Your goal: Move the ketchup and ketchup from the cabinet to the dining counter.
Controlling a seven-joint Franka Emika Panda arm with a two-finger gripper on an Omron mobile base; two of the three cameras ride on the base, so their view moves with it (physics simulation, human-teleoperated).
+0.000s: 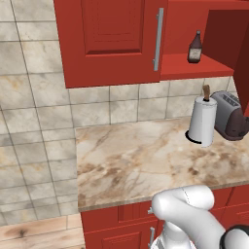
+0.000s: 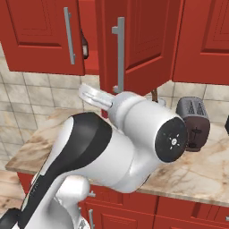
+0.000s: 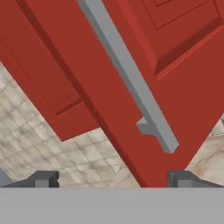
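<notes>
Ketchup (image 1: 195, 47) stands upright on the cabinet (image 1: 116, 39) shelf, right of the closed door. Our gripper (image 3: 113, 178) has its jaws spread wide, holding nothing, just below the open door's handle (image 3: 127, 74). Below the cabinet we see a towel roll (image 1: 202, 120) beside a toaster (image 1: 229, 115).

Cabinet shelf (image 1: 194, 68) carries one ketchup bottle (image 1: 195, 48), upright. Counter (image 1: 136, 155) carries paper-towel roll (image 1: 202, 120) and toaster (image 1: 229, 115), far right.
</notes>
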